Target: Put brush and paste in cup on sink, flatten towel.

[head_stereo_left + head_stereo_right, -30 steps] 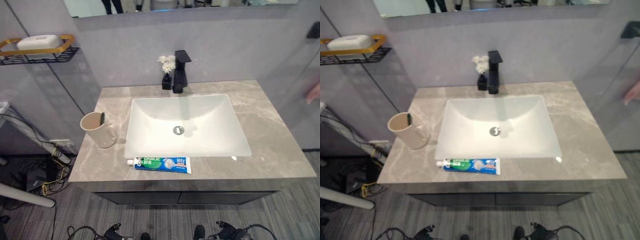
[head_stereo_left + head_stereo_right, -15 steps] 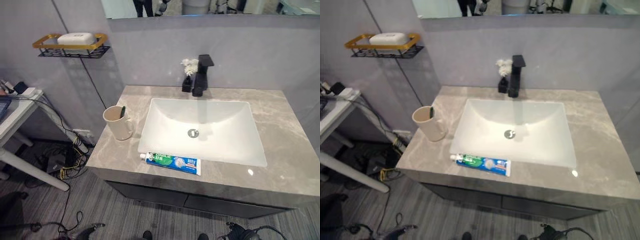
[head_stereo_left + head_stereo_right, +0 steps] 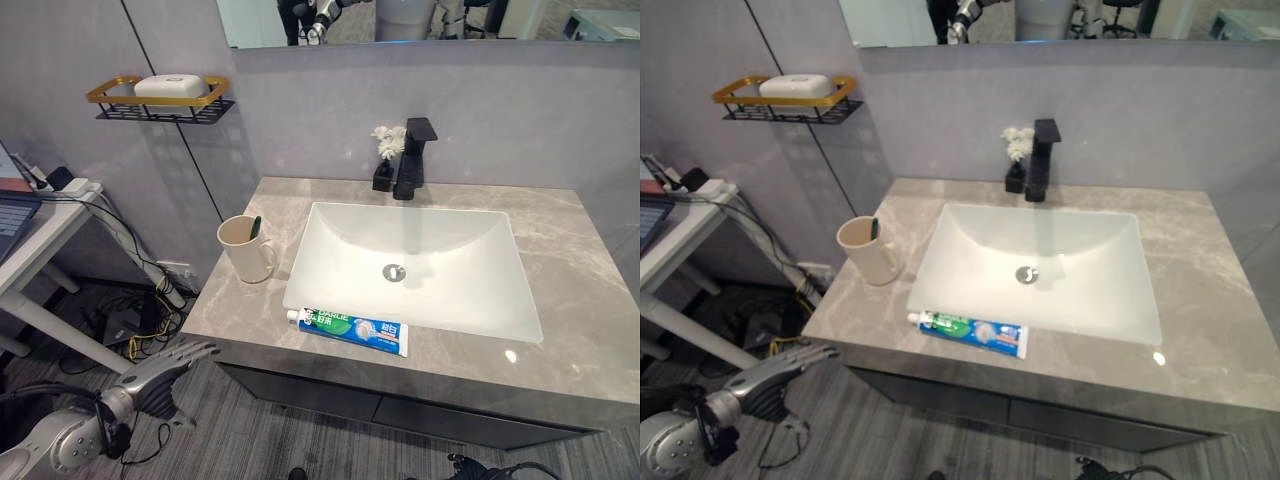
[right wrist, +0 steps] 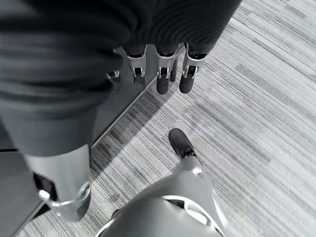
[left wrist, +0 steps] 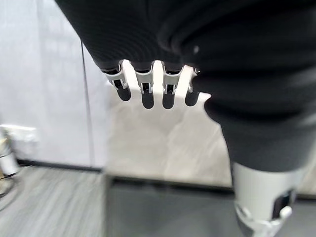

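Grey marble tabletop (image 3: 560, 300) across the middle of the frame, white sink (image 3: 415, 262) sunk into it. Beige cup (image 3: 246, 249) standing upright at centre left, just beside the sink's left edge, a dark green brush (image 3: 255, 227) leaning inside it. Paste tube (image 3: 348, 327) lying flat along the front lip of the tabletop, just below the sink's front rim, not in the cup. Black tap (image 3: 413, 159) at the back, small white flowers (image 3: 386, 142) just beside it. Up in the upper left, wall shelf (image 3: 160, 98) carrying a white soap bar (image 3: 171, 87). Left hand (image 3: 160, 376) low in the lower left, below the tabletop's front corner, fingers (image 5: 144, 91) straight and spread, holding nothing. Right hand (image 4: 163, 74) hanging over the striped floor (image 4: 256, 98), fingers loosely straight, nothing held
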### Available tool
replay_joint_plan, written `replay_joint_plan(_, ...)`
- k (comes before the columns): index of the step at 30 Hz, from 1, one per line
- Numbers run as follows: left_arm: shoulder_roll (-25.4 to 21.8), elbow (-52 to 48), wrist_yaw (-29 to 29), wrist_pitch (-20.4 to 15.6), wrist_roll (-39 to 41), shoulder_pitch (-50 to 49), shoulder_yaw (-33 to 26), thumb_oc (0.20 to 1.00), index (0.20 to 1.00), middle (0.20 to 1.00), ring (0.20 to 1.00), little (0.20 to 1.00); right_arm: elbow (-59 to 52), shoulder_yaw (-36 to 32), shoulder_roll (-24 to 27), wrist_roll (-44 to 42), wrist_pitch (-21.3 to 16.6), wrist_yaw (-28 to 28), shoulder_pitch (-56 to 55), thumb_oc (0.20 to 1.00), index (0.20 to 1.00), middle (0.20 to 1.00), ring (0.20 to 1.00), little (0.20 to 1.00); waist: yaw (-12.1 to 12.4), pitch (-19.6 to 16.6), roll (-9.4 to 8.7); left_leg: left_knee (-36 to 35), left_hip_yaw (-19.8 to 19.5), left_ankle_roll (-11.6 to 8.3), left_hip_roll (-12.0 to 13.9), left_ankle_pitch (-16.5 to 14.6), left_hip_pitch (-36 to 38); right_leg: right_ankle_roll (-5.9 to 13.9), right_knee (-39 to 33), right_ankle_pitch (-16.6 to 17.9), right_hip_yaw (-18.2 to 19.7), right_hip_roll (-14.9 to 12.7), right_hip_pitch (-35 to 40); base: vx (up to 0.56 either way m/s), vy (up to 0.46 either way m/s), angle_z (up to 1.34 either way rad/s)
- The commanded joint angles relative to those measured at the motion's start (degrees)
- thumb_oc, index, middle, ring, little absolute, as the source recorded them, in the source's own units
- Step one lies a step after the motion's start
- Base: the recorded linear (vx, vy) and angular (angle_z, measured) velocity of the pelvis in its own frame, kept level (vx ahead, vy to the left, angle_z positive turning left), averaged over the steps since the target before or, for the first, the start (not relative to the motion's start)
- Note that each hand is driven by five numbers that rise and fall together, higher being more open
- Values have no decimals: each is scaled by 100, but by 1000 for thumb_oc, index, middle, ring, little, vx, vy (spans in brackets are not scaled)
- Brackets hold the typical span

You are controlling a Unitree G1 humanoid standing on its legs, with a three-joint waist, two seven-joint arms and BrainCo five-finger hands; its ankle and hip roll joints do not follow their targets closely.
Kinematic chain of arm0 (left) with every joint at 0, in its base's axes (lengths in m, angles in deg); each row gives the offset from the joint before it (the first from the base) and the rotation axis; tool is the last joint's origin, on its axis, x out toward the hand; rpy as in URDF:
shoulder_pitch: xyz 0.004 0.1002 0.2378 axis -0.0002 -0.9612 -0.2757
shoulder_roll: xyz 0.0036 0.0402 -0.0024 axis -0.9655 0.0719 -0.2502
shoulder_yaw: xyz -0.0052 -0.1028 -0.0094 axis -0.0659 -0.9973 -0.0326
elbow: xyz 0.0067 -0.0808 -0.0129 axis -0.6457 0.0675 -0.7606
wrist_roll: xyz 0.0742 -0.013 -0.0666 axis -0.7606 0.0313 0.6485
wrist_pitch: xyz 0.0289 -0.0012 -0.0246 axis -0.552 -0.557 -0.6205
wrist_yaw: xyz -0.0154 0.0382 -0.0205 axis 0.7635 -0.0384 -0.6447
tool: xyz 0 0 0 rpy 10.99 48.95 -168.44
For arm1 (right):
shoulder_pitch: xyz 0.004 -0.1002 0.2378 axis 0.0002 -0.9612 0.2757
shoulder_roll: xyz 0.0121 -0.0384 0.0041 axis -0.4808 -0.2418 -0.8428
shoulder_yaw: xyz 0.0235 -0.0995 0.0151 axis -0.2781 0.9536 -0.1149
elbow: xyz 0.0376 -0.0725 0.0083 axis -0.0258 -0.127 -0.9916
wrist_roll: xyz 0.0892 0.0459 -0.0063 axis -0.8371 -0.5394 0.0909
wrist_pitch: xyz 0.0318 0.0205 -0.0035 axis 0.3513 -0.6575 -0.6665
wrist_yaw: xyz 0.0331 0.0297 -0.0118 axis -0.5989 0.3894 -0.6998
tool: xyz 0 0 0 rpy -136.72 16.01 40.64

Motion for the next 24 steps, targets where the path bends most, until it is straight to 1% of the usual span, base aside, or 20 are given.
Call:
replay_joint_plan(1,101,-222,-358,29,731,437,-274,1000,1000,1000,1000,1000,300,-109,-60,-290,143,84,348,1000,1000,1000,1000,1000,-74,54,-275,12,176,-65,35,72,-126,212,41,-44,365,-276,108,14,12,-20)
replay_joint_plan(3,166,-199,-387,40,781,531,-211,1000,1000,1000,1000,1000,326,-126,-48,-296,155,81,346,1000,1000,1000,1000,1000,-91,46,-263,12,207,-65,42,64,-112,213,41,-36,398,-272,94,0,14,-17)
replay_joint_plan(4,314,-141,-380,68,883,802,-26,1000,1000,1000,1000,1000,410,-162,-41,-258,190,83,332,1000,1000,1000,1000,1000,-202,12,-241,12,332,-67,43,35,-90,228,41,15,520,-273,23,-7,20,-19)
replay_joint_plan(5,324,-107,-390,62,879,853,19,1000,1000,1000,1000,1000,411,-174,-30,-256,191,82,334,1000,1000,1000,1000,1000,-170,8,-233,12,354,-65,43,32,-93,230,41,21,543,-273,6,-6,32,-27)
replay_joint_plan(6,342,-80,-387,79,853,953,92,1000,1000,1000,1000,1000,445,-181,-30,-221,205,74,334,1000,1000,1000,1000,1000,-209,-11,-225,12,406,-69,36,24,-94,246,41,41,582,-283,-24,-6,25,-39)
replay_joint_plan(9,398,-17,-447,109,822,1104,76,1000,1000,1000,1000,1000,469,-264,-20,-238,208,52,295,1000,1000,1000,1000,1000,-285,-51,-207,12,491,-70,21,4,-118,269,41,84,668,-318,-108,-5,31,-32)
replay_joint_plan(12,563,96,-551,126,833,1308,77,1000,1000,1000,1000,1000,528,-442,-11,-357,228,34,214,1000,1000,1000,1000,1000,-419,-57,-181,12,563,-63,-15,-24,-136,309,41,150,758,-367,-206,-9,43,-18)
replay_joint_plan(13,644,182,-619,129,814,1380,91,1000,1000,1000,1000,1000,557,-478,-18,-409,240,44,196,1000,1000,1000,1000,1000,-492,-57,-180,12,671,-51,-13,-42,-114,310,41,173,874,-370,-276,39,47,-30)
replay_joint_plan(15,599,203,-748,118,681,1548,71,1000,1000,1000,1000,1000,538,-568,-131,-602,219,63,128,1000,1000,1000,1000,1000,-583,-38,-244,12,885,-32,7,-119,43,313,41,194,1103,-339,-307,81,23,-62)
replay_joint_plan(16,688,183,-789,162,640,1549,20,1000,1000,1000,1000,1000,523,-634,-192,-734,222,65,92,1000,1000,1000,1000,1000,-640,-29,-276,12,965,-25,14,-140,88,308,41,200,1169,-325,-331,54,7,-64)
replay_joint_plan(18,768,162,-760,168,673,1546,55,1000,1000,1000,1000,1000,531,-669,-224,-793,235,73,79,1000,1000,1000,1000,1000,-655,-17,-296,12,998,-21,19,-144,92,307,41,200,1225,-313,-365,22,9,-42)
replay_joint_plan(20,760,142,-646,151,626,1582,254,1000,1000,1000,1000,1000,523,-657,-247,-801,232,72,70,1000,1000,1000,1000,1000,-706,-11,-340,12,1060,-10,19,-174,114,312,41,214,1311,-301,-404,41,15,-9)
replay_joint_plan(24,1100,180,-640,227,783,1708,453,1000,1000,1000,1000,1000,403,-615,-311,-864,203,38,52,1000,1000,1000,1000,1000,-780,17,-400,12,1113,-1,23,-172,107,312,41,236,1381,-297,-459,28,1,-4)
